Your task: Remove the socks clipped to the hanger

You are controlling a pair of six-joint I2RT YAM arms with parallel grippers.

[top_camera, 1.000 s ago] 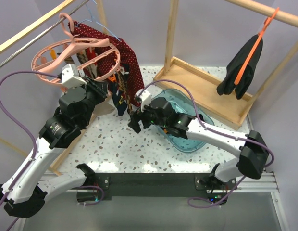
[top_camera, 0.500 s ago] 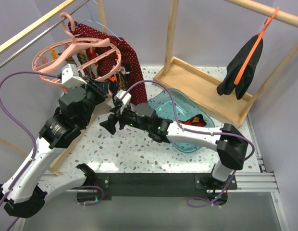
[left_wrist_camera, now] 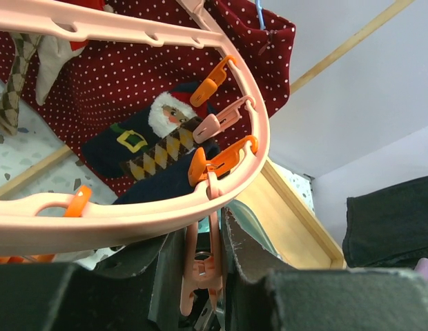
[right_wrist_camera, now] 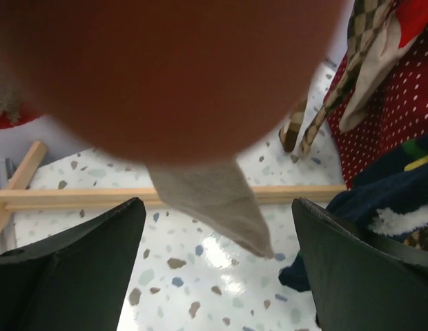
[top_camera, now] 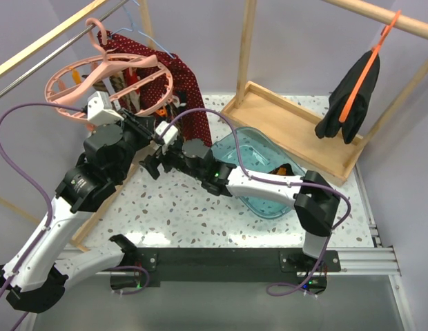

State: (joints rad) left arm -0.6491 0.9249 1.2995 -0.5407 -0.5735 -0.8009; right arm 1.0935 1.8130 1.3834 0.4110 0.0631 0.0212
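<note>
The pink ring hanger hangs by its hook from the rail at the far left. Its rim runs across the left wrist view. A navy Santa sock and a brown argyle sock hang from its clips. My left gripper is just under the rim, shut on a pink clip. My right gripper is open below the hanger. A tan sock toe hangs above the gap between its jaws. A red-brown blur hides the top of that view.
The red dotted cloth hangs behind the socks. A teal basin with a dark red-and-orange piece of cloth in it lies mid-table, and a wooden tray lies behind it. A black garment hangs at the right. A wooden beam lies on the table.
My right arm has swung left from the basin to under the hanger, with its gripper beside the left one. The left arm and the hanger have stayed put.
</note>
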